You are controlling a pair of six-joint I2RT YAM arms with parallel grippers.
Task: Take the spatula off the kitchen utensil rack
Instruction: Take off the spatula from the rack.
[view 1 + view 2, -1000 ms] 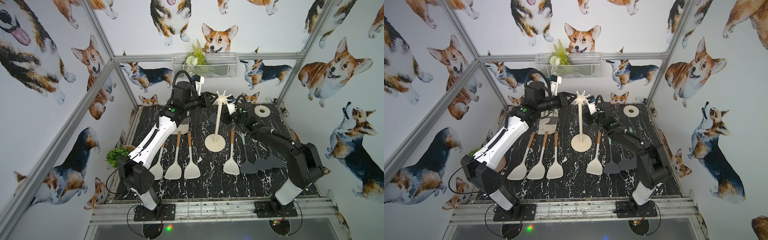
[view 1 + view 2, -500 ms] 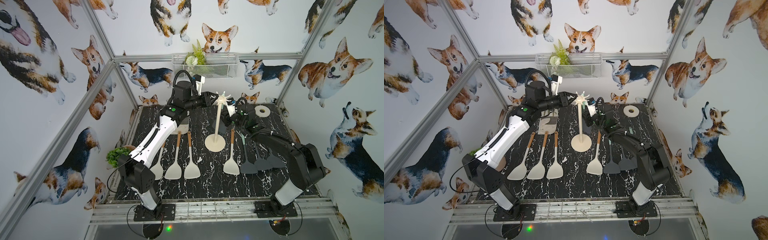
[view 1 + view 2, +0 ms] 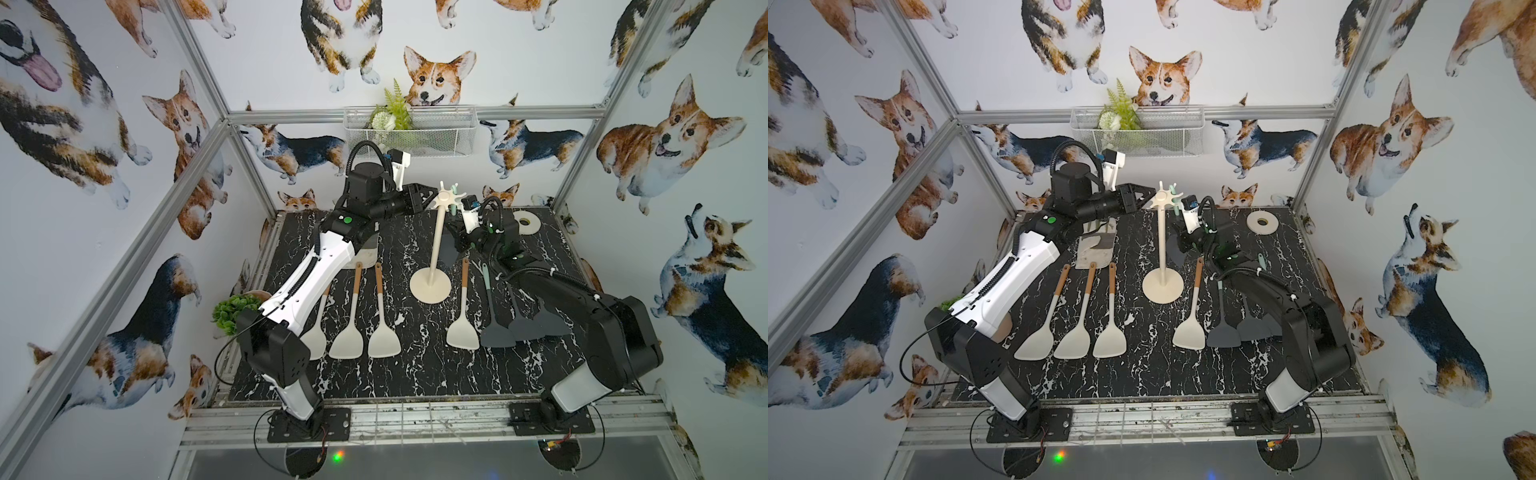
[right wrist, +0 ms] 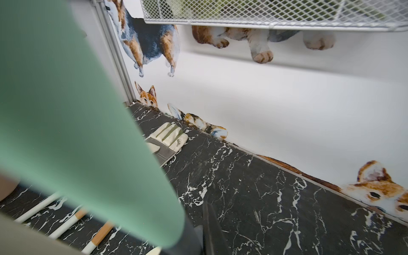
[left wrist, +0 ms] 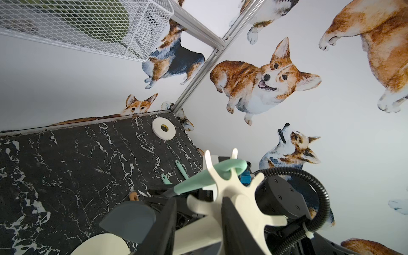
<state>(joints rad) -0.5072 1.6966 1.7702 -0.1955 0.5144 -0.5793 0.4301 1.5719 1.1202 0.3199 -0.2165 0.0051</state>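
one cream kitchen utensil rack stands mid-table, one teal-handled spatula hanging on its crown, left gripper clamped on its pole, right gripper closed on that spatula; four cream spatulas and three grey spatulas lie flat beside its base, one wire basket behind it holds greenery, open table in front of it.

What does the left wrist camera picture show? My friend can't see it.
A mint-handled spatula hangs by its loop on a hook of the cream kitchen utensil rack, whose pole the left gripper clamps. Behind lie a black marble table, a tape roll and corgi wallpaper.
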